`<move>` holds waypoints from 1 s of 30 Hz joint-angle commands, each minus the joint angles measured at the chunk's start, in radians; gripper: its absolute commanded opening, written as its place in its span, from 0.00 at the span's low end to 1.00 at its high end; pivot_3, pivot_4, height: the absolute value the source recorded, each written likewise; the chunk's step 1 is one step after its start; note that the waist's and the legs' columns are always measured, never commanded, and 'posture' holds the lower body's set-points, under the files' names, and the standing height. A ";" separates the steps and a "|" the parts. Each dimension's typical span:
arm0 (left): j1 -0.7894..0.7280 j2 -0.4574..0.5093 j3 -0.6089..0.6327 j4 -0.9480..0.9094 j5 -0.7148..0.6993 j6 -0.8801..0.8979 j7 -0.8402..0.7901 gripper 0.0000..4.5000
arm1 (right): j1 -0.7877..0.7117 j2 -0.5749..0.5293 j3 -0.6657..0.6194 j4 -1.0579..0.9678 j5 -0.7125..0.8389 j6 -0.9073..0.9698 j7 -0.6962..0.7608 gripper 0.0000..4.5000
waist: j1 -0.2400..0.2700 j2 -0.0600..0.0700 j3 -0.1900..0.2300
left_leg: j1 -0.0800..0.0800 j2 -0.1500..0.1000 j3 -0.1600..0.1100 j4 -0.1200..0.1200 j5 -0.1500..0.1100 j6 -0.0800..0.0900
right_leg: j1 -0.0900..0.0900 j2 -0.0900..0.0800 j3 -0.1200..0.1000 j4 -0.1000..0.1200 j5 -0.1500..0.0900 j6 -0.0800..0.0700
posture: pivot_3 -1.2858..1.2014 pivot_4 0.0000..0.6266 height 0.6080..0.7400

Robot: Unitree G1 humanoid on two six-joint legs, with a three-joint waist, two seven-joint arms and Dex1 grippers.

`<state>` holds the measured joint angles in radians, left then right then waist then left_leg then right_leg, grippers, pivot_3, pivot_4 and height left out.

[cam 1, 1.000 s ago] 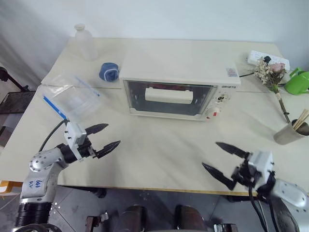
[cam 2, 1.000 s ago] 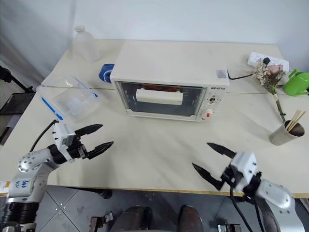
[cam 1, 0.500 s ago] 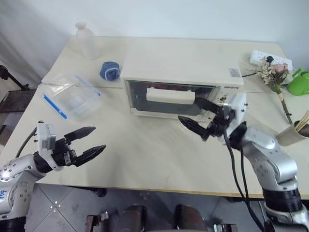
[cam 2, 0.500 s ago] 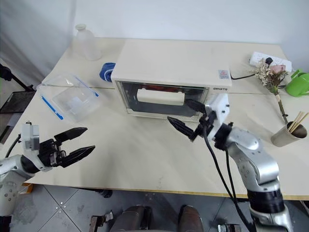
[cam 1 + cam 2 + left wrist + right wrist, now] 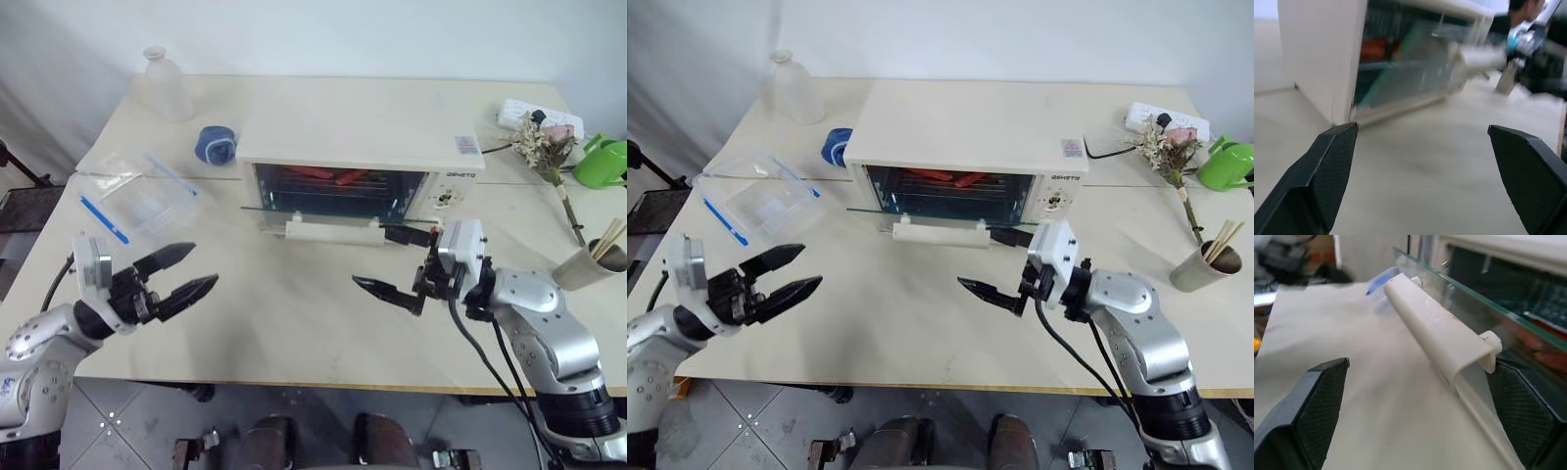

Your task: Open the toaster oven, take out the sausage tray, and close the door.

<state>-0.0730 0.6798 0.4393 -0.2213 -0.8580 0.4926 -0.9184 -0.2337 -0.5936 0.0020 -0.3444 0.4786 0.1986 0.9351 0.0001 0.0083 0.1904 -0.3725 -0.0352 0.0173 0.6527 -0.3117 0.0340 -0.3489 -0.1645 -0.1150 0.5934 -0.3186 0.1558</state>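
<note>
Right gripper (image 5: 394, 261), fingers spread, reaches level toward the door (image 5: 331, 217), which hangs open. Left gripper (image 5: 178, 275) hovers open near the desk's (image 5: 323, 323) front-left edge. Toaster oven (image 5: 358, 157) sits mid-desk, red sausages inside.

a staged test room: bare white wall (image 5: 392, 34), prop-laden table (image 5: 294, 313).

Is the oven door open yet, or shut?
Open: the door is swung partway down at a slant in front of the toaster oven, its handle out front and sausages showing inside.
</note>
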 commanded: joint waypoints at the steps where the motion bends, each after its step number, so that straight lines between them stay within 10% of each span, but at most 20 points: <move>1: -0.082 0.009 -0.003 0.045 -0.019 0.013 -0.001 0.91 | 0.020 -0.022 0.001 -0.047 -0.034 -0.097 0.054 1.00 | 0.000 0.000 0.000 | 0.000 0.000 0.000 0.000 0.000 0.000 | 0.000 0.000 0.001 0.000 0.000 0.000 | 0.52 0.24 1.00; 14: -0.508 -0.130 -0.267 0.416 0.236 -0.149 -0.068 0.00 | 0.040 -0.013 0.012 -0.034 -0.077 -0.158 0.038 1.00 | 0.001 -0.001 0.000 | -0.002 -0.001 0.002 -0.001 0.000 0.000 | -0.004 0.000 -0.001 0.002 0.000 0.001 | 0.52 0.24 1.00; 30: -0.415 -0.143 -0.414 0.443 0.420 -0.341 -0.250 0.00 | 0.526 -0.040 -0.306 -0.004 -0.150 -0.321 -0.082 1.00 | 0.040 -0.003 0.000 | -0.005 -0.002 0.002 0.006 -0.002 0.003 | -0.002 -0.001 -0.001 0.002 0.001 0.002 | 0.52 0.24 1.00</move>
<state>-0.4965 0.5354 0.0537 0.2526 -0.4629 0.1930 -1.1395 0.2862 -0.6214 -0.2430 -0.3333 0.3292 -0.0864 0.8659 0.0401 0.0055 0.1907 -0.3771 -0.0370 0.0211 0.6587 -0.3141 0.0374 -0.3512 -0.1656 -0.1154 0.5945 -0.3176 0.1575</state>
